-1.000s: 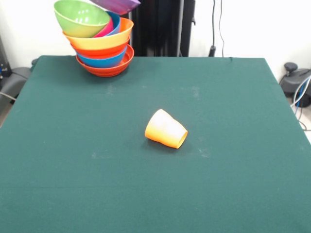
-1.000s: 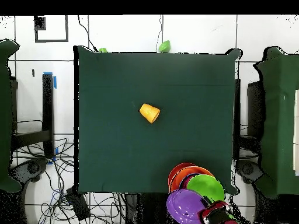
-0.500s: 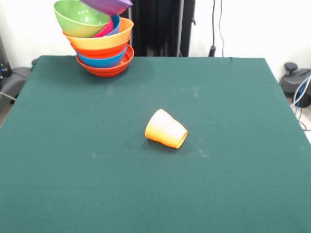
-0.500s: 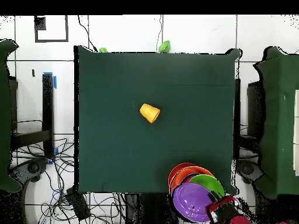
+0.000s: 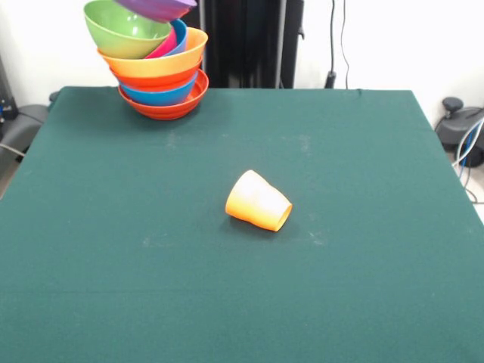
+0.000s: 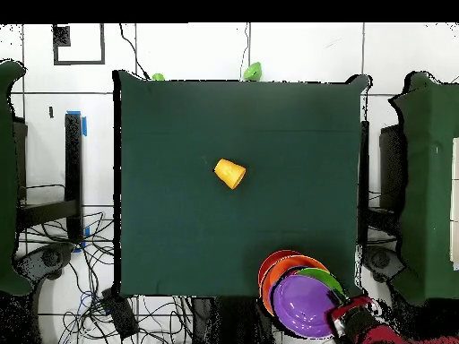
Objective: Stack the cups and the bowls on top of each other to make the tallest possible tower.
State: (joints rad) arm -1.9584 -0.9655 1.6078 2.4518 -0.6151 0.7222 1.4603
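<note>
The orange cup (image 5: 258, 200) is lying on its side near the middle of the green surface (image 5: 363, 272), its open mouth turned toward the back left in the front view. In the overhead view the cup (image 6: 229, 173) is sitting alone, well apart from everything else.

The tower (image 5: 159, 72) is standing at the far left corner of the surface in the front view. A red-orange bowl (image 5: 168, 108) is forming its base, a blue bowl (image 5: 160, 95) is nesting in that, another red-orange bowl (image 5: 157, 79) is sitting above it, and a wide orange bowl (image 5: 160, 62) is resting on top of those. Inside the wide orange bowl, a green bowl (image 5: 125, 29) is leaning tilted toward the left, with a magenta bowl (image 5: 165, 44) and a second blue bowl (image 5: 180, 36) showing just beside it.

A purple bowl (image 5: 155, 7) is hanging above the pile at the top edge of the front view. From overhead, the purple bowl (image 6: 305, 305) is covering most of the pile, with green, orange and red-orange rims showing at its edge. The gripper (image 6: 350, 315) is showing red and black at the bowl's rim, touching it; the jaws are clamped on the rim.
</note>
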